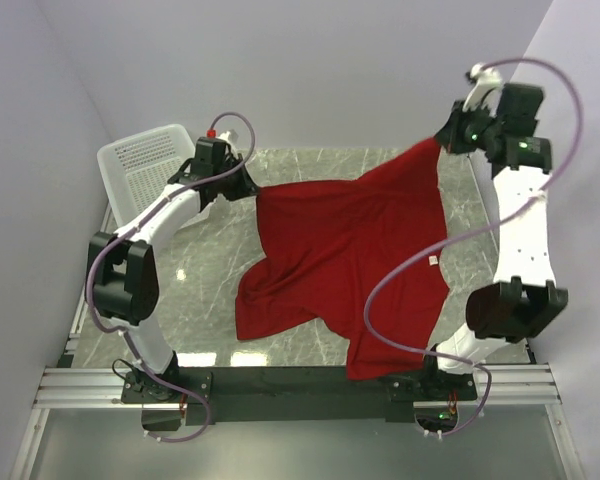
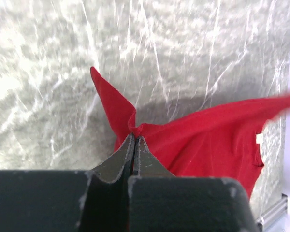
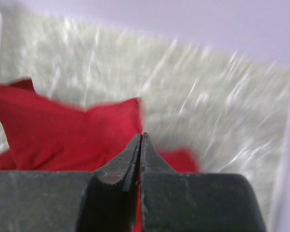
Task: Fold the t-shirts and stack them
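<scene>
One red t-shirt (image 1: 350, 250) hangs stretched between both arms above the marble table, its lower part draping toward the near edge. A small white label (image 1: 433, 260) shows on it. My left gripper (image 1: 248, 187) is shut on the shirt's left corner; in the left wrist view the red t-shirt (image 2: 208, 140) bunches right at the gripper (image 2: 134, 137). My right gripper (image 1: 443, 140) is shut on the far right corner, lifted high. The right wrist view shows the red t-shirt (image 3: 77, 130) pinched at the gripper (image 3: 140, 136).
A white mesh basket (image 1: 145, 160) stands at the far left behind the left arm. Grey walls close in on the left, back and right. A black rail (image 1: 300, 385) with both arm bases runs along the near edge.
</scene>
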